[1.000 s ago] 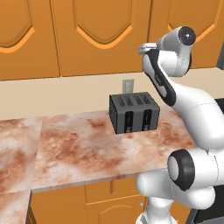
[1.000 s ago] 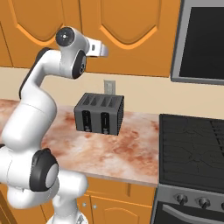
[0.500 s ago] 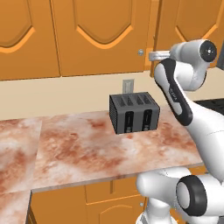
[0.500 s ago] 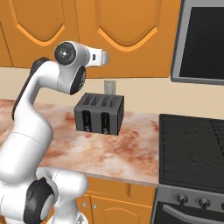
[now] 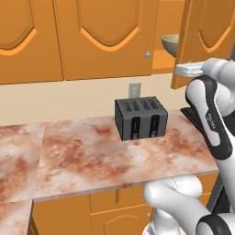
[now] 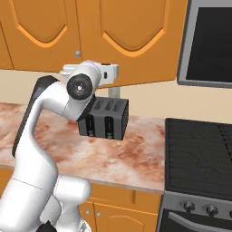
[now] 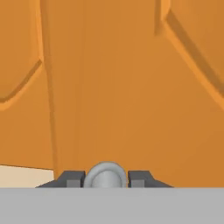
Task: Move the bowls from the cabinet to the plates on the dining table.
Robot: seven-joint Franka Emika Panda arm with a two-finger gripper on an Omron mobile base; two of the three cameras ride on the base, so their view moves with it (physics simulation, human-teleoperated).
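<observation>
**kitchen_lurker:** Orange wood everywhere. So the cabinet (image 5: pixel 202 41) had one door swung open, and on the shelf inside sat a bowl (image 5: pixel 170 43), olive-grey with a pale rim, upright. Couldn't see whether anything was in it, or any second bowl.

**simfan22:** Where was the gripper (image 7: pixel 106 179)?

**kitchen_lurker:** Hand view had it right up against the door panel, the two dark fingers (image 7: pixel 72 179) closed on either side of the round silver knob (image 7: pixel 105 174). Gripping that, nothing else.

**simfan22:** Anything on the bench (image 5: pixel 92 156)?

**kitchen_lurker:** Just a black toaster (image 5: pixel 139 118) standing near the back wall on the marbled top, slots facing up. Right base view also showed a dark stove (image 6: pixel 199 154) just beside the bench and a microwave (image 6: pixel 210 43) above it.
</observation>
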